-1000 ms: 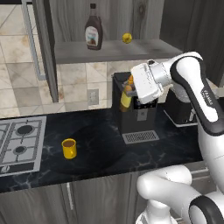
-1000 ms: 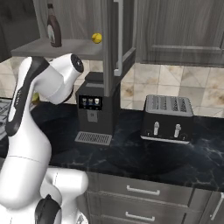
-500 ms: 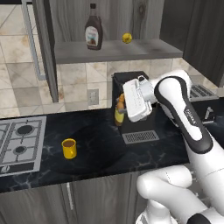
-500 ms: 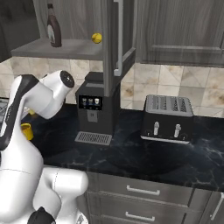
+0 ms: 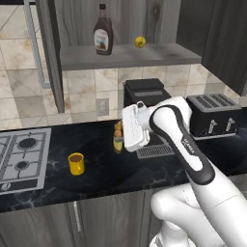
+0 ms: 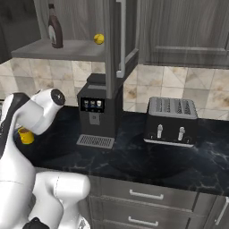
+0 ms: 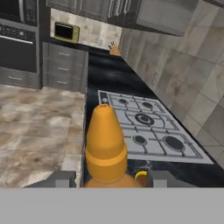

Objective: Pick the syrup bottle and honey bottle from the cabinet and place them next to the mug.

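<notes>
My gripper [image 5: 119, 139] is shut on the honey bottle [image 5: 117, 137], a slim amber bottle held upright low over the black counter, right of the yellow mug [image 5: 76, 163]. I cannot tell whether its base touches the counter. In the hand view the orange cap of the honey bottle [image 7: 105, 144] stands between my fingers [image 7: 57, 179], with the mug's rim [image 7: 141, 175] just behind it. The dark brown syrup bottle [image 5: 102, 36] stands on the cabinet's grey shelf [image 5: 130, 55]. From the right base the syrup bottle [image 6: 55, 32], the shelf [image 6: 67, 48] and part of the mug [image 6: 26, 135] show.
A small yellow ball [image 5: 140, 42] lies on the shelf right of the syrup bottle. A black coffee machine [image 5: 144, 96] stands behind my hand, a toaster [image 5: 213, 114] to its right. The gas stove [image 5: 21, 157] lies left of the mug.
My arm has swung left and down from in front of the coffee machine, carrying the honey bottle toward the counter near the mug. The grip has stayed the same.
</notes>
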